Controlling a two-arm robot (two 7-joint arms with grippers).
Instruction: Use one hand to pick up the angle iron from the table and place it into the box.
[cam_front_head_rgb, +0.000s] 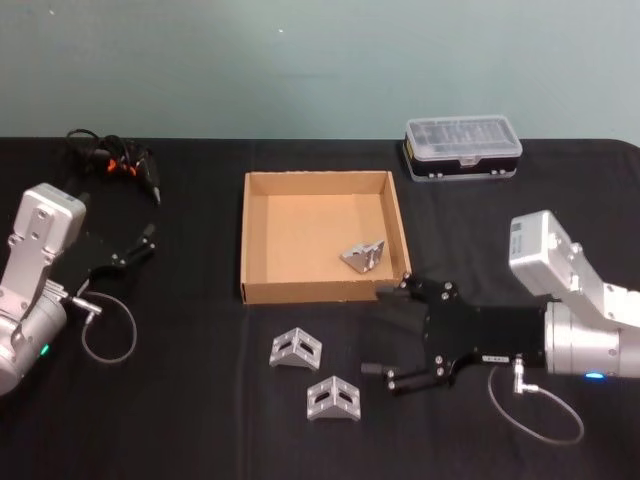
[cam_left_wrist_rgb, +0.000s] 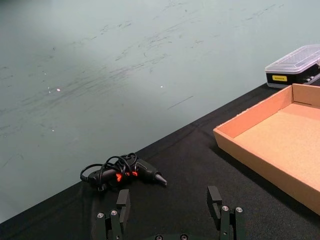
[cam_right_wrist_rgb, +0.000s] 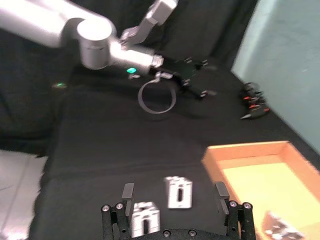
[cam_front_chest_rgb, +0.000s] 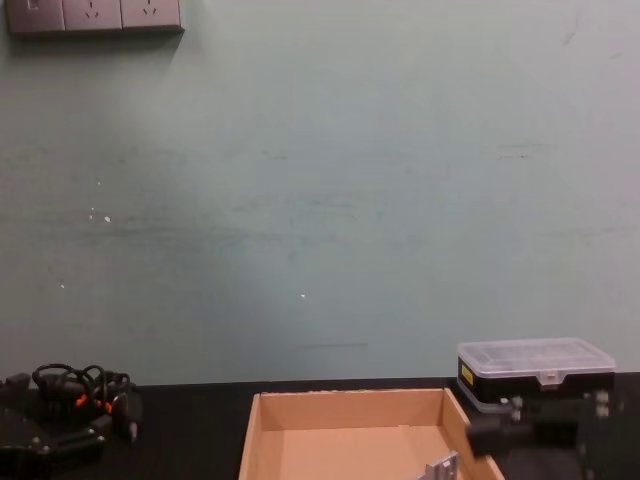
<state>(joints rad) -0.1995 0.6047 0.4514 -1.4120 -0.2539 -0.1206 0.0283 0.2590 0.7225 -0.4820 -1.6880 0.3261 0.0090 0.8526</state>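
Two silver angle irons lie on the black table (cam_front_head_rgb: 200, 420) in front of the box, one (cam_front_head_rgb: 295, 348) nearer it and one (cam_front_head_rgb: 333, 398) closer to me. A third angle iron (cam_front_head_rgb: 363, 255) lies inside the tan cardboard box (cam_front_head_rgb: 243, 240), near its front right corner. My right gripper (cam_front_head_rgb: 386, 333) hovers open just right of the two loose pieces, by the box's front right corner. In the right wrist view both pieces (cam_right_wrist_rgb: 178, 191) (cam_right_wrist_rgb: 145, 220) show between its spread fingers (cam_right_wrist_rgb: 128, 192). My left gripper (cam_front_head_rgb: 140, 245) rests open at the far left.
A clear-lidded black plastic case (cam_front_head_rgb: 463, 147) stands behind the box on the right. A black corded tool with orange marks (cam_front_head_rgb: 115, 162) lies at the back left. A loose cable loop (cam_front_head_rgb: 108, 330) hangs by my left arm.
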